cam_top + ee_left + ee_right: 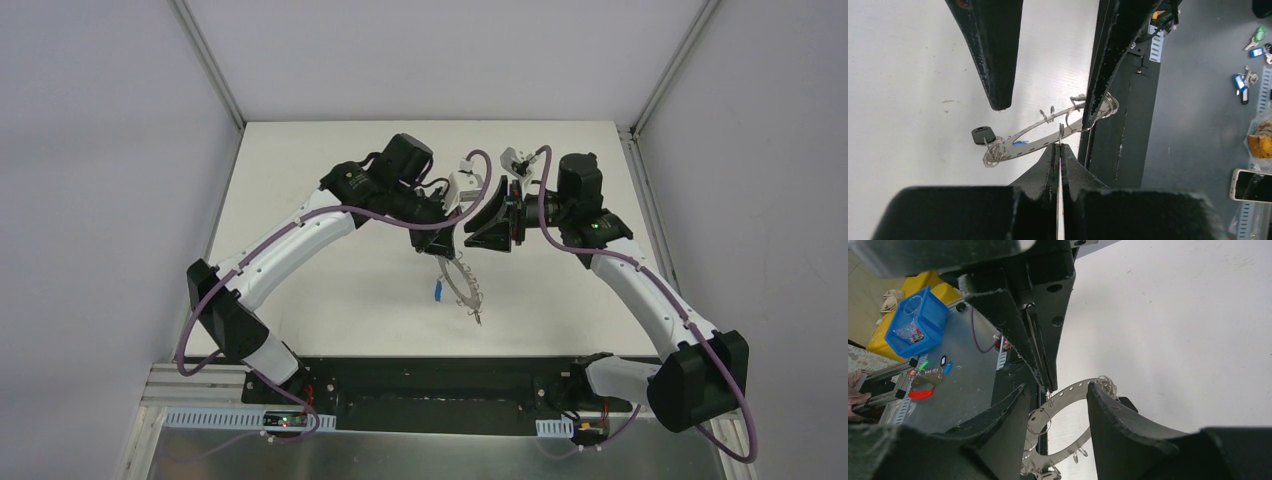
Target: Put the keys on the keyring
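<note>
The keyring [463,285] is a flat grey ring hanging tilted above the white table [330,160]. My left gripper [444,246] is shut, its fingertips [1060,145] pinching a small wire loop [1061,131] on the ring's rim [1040,144]. My right gripper [490,215] is open, with both fingers [1128,430] on one side of the ring [1073,390], not touching it that I can see. A black key [983,135] hangs at the ring's far end. A blue key [439,290] hangs beside the ring. The yellow key is hidden.
The black base rail [430,385] runs along the table's near edge. Beyond it, off the table, lie spare tagged keys [1248,80] and a phone [1250,185]. A blue bin [915,322] stands there too.
</note>
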`<state>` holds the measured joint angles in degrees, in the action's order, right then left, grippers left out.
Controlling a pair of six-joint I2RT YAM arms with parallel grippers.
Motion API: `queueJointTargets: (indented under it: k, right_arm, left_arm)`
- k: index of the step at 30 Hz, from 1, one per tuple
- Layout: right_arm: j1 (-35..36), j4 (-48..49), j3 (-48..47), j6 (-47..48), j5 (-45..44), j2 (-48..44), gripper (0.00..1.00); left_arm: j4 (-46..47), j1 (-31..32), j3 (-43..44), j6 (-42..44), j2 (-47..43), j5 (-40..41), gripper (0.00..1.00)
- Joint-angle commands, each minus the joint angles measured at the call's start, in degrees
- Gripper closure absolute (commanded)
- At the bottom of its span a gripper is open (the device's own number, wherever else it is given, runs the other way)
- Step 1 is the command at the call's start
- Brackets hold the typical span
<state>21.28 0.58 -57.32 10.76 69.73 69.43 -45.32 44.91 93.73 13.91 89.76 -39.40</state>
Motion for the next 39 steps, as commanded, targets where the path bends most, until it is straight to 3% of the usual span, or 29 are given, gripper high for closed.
queueJointTargets:
  k: [1,20,27,32,39]
  right_arm:
    - [0.5,0.1,0.4,1.5,2.1,-0.7,0.52]
    - [4.3,-3.7,0.1,6.3,-1.2,1.9,0.58]
    - [4.6,-3.8,-0.3,5.9,-0.4,2.1,0.74]
    - [4.6,-3.4,-0.2,5.6,0.2,2.3,1.00]
    - [4.2,-1.0,-1.3,1.0,0.0,2.2,1.00]
  left_arm:
    - [0.8,-1.1,2.9,-3.7,-0.2,-4.5,1.00]
    - [2.3,-3.2,2.6,-7.1,0.8,-8.5,1.00]
    - [1.9,-3.2,2.5,-7.1,1.1,-8.8,1.00]
    - [2.1,-3.3,2.8,-7.5,1.3,-9.2,1.00]
    - [7.6,-6.6,0.5,-12.1,1.2,-15.9,1.00]
